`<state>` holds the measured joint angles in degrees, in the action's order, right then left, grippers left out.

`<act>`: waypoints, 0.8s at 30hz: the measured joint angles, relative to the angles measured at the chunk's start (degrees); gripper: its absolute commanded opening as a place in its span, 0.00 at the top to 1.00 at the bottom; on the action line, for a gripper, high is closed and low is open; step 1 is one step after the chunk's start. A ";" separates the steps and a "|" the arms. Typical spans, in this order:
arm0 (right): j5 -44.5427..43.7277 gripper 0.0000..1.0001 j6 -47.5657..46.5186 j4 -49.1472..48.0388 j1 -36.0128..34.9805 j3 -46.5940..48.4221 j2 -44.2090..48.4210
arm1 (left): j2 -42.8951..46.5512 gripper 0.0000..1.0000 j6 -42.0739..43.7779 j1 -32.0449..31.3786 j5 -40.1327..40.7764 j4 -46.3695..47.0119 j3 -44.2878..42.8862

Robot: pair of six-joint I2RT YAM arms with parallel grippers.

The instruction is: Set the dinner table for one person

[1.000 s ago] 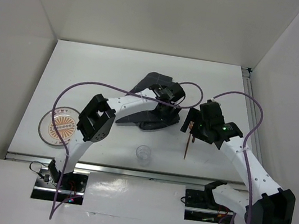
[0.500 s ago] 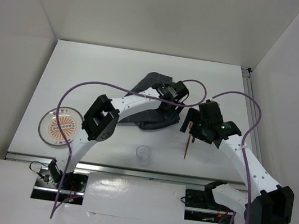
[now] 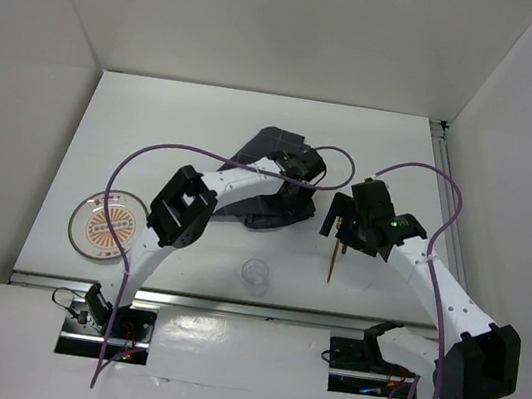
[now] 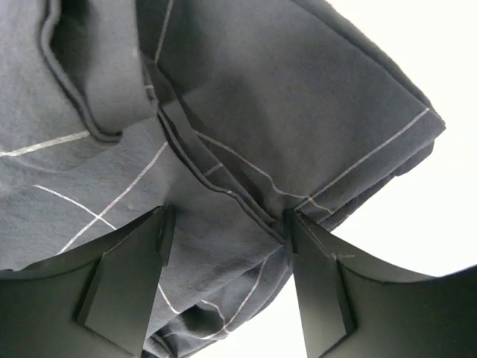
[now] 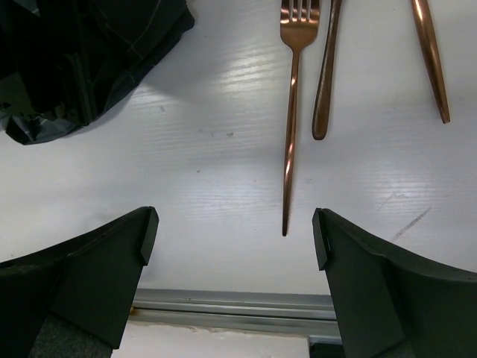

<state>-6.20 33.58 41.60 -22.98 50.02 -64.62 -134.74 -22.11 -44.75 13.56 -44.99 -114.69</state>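
Note:
On the white dinner table (image 3: 154, 141) lies a crumpled dark grey checked cloth (image 3: 262, 174). My left gripper (image 3: 292, 196) is down on its right side. In the left wrist view the cloth (image 4: 246, 112) fills most of the frame. A bunched fold sits between the spread fingers of the left gripper (image 4: 226, 224), which is open. My right gripper (image 3: 335, 226) hovers open over copper cutlery (image 3: 336, 261). In the right wrist view a fork (image 5: 292, 112) and two other copper handles (image 5: 326, 74) lie ahead of the right gripper (image 5: 235, 220), which holds nothing.
A patterned plate (image 3: 105, 227) sits at the near left. A clear cup (image 3: 255, 275) stands near the front edge. A metal rail (image 5: 223, 302) runs along the near edge and another along the right side (image 3: 446, 183). White walls enclose the table.
The left gripper has sunk onto the cloth's right side and its jaws have narrowed around a fold. The right gripper has stayed in place, still wide open.

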 measured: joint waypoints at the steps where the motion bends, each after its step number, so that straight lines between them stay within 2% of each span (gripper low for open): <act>1: -0.02 0.02 0.00 0.00 0.00 0.00 -0.22 | 0.22 0.25 -0.37 0.07 0.00 0.31 0.42; 5: 0.00 0.02 0.00 -0.02 0.00 0.00 -0.59 | 0.87 0.28 -0.74 0.11 0.02 1.01 1.60; 7: 0.02 0.02 0.00 -0.04 0.00 0.00 -0.59 | 1.11 0.36 -0.74 0.11 0.02 1.20 1.99; 8: 0.02 0.02 0.00 -0.04 0.00 0.00 -0.59 | 1.18 0.46 -0.74 0.11 0.04 1.25 2.10; 10: 0.17 0.02 0.00 -0.04 0.00 0.00 -0.59 | 1.29 0.51 -0.96 0.11 0.07 1.11 2.21; 18: 0.52 0.02 -0.17 -0.02 0.00 0.00 -0.59 | 2.89 0.52 -0.74 0.11 0.09 -0.61 1.95; 19: 0.52 0.02 -0.20 0.00 0.00 0.00 -0.59 | 3.02 0.44 -0.74 0.11 0.09 -1.01 1.64; 20: 0.52 0.02 -0.20 0.00 0.00 0.00 -0.59 | 3.04 0.42 -0.72 0.11 0.09 -1.53 1.16; 24: 0.66 0.02 -0.20 -0.02 0.00 0.00 -0.59 | 3.17 0.42 -0.74 0.11 0.09 -2.64 -0.07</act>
<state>-5.54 33.39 41.58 -22.98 50.02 -65.21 -131.57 -22.85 -44.64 13.65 -47.64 -114.76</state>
